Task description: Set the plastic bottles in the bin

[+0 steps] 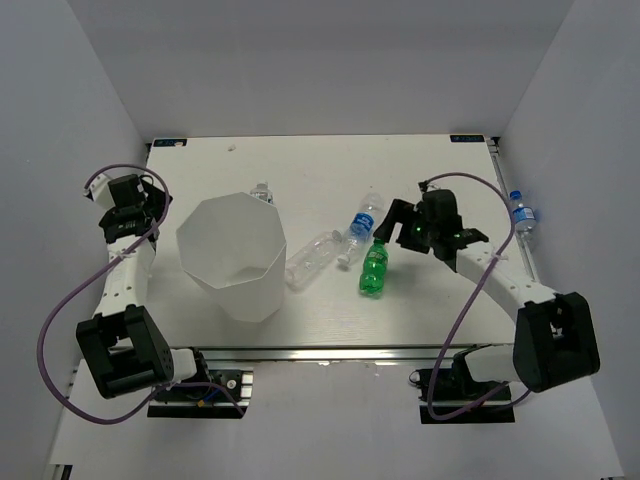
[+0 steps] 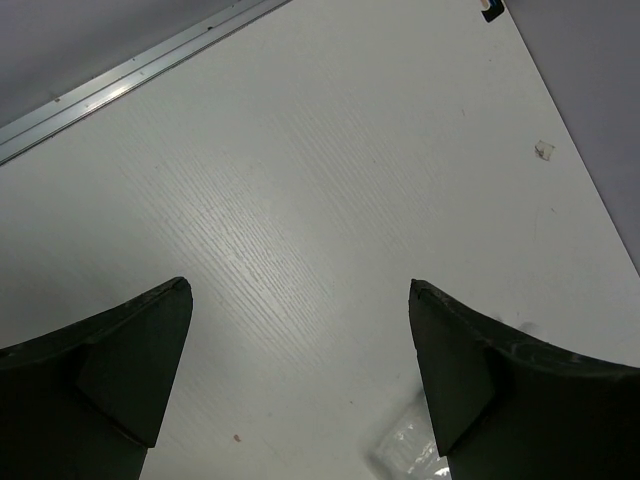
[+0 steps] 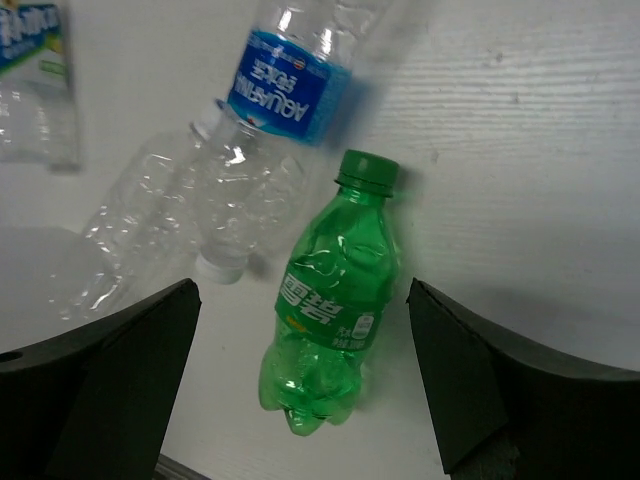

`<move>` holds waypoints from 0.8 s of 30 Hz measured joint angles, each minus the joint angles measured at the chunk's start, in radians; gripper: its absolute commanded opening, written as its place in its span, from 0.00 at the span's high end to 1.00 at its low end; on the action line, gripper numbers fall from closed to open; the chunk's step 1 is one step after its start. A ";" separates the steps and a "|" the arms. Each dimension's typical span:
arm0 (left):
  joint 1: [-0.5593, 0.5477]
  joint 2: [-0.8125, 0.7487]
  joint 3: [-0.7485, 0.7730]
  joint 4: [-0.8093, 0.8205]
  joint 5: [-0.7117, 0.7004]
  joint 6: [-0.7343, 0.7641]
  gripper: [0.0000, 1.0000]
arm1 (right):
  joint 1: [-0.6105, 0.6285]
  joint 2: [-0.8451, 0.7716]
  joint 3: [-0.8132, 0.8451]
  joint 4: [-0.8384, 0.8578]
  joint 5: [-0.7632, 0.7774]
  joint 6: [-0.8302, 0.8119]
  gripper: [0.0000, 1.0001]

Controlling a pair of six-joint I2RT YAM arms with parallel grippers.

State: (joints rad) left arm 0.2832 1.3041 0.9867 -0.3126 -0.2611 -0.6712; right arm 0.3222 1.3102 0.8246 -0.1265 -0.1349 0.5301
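Note:
The white bin (image 1: pixel 232 255) stands left of centre. A green bottle (image 1: pixel 374 268) lies to its right, with a clear crushed bottle (image 1: pixel 315 258) and a blue-labelled bottle (image 1: pixel 365 220) beside it. Another clear bottle (image 1: pixel 262 190) stands behind the bin. My right gripper (image 1: pixel 393 228) hovers open over the green bottle's cap end. In the right wrist view the green bottle (image 3: pixel 325 330) lies between the open fingers of the right gripper (image 3: pixel 300 285), below the clear bottle (image 3: pixel 190 220) and the blue-labelled one (image 3: pixel 295 80). My left gripper (image 1: pixel 157 204) is open and empty left of the bin; the left wrist view (image 2: pixel 298 287) shows mostly bare table.
One more blue-labelled bottle (image 1: pixel 522 215) sits past the table's right edge. A labelled bottle (image 3: pixel 35 80) shows at the top left of the right wrist view. A clear plastic (image 2: pixel 410 448) bottle shows by the left gripper's right finger. Walls enclose the table on three sides.

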 measured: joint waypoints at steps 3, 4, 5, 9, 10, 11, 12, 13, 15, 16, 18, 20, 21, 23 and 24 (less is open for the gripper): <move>0.000 0.000 -0.011 0.014 0.000 0.002 0.02 | 0.069 0.034 0.000 -0.045 0.095 0.032 0.11; 0.000 0.000 -0.015 0.018 0.000 0.005 0.02 | 0.084 0.041 0.000 -0.052 0.116 0.039 0.11; 0.000 0.000 -0.023 0.028 0.005 0.006 0.02 | 0.101 0.051 0.000 -0.056 0.137 0.045 0.11; 0.000 0.004 -0.048 0.052 0.034 0.013 0.02 | 0.170 0.117 0.000 -0.056 0.203 0.077 0.11; 0.000 0.007 -0.049 0.055 0.038 0.014 0.02 | 0.185 0.141 0.000 -0.056 0.214 0.087 0.11; 0.000 0.012 -0.049 0.060 0.042 0.016 0.02 | 0.198 0.166 0.000 -0.055 0.219 0.095 0.11; 0.000 0.018 -0.049 0.063 0.044 0.018 0.02 | 0.210 0.187 0.000 -0.055 0.223 0.103 0.16; 0.000 0.024 -0.049 0.063 0.046 0.019 0.02 | 0.221 0.207 0.000 -0.056 0.230 0.110 0.22; 0.000 0.037 -0.049 0.063 0.050 0.022 0.02 | 0.236 0.229 0.000 -0.056 0.245 0.128 0.46; 0.000 0.042 -0.049 0.062 0.053 0.024 0.02 | 0.240 0.232 -0.001 -0.058 0.256 0.135 0.56; 0.000 0.048 -0.049 0.063 0.059 0.027 0.02 | 0.244 0.208 -0.005 -0.055 0.294 0.143 0.71; 0.000 0.048 -0.049 0.063 0.062 0.028 0.02 | 0.244 0.151 -0.016 -0.056 0.349 0.134 0.73; 0.000 0.048 -0.049 0.064 0.063 0.029 0.02 | 0.244 0.112 -0.017 -0.057 0.380 0.114 0.73; 0.000 0.048 -0.049 0.064 0.067 0.031 0.02 | 0.243 0.023 -0.015 -0.048 0.432 0.069 0.72; 0.000 0.049 -0.049 0.065 0.068 0.032 0.02 | 0.243 -0.029 -0.010 -0.044 0.445 0.032 0.73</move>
State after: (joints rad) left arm 0.2832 1.3529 0.9375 -0.2478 -0.1928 -0.6395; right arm 0.5648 1.2808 0.8150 -0.1703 0.3099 0.5621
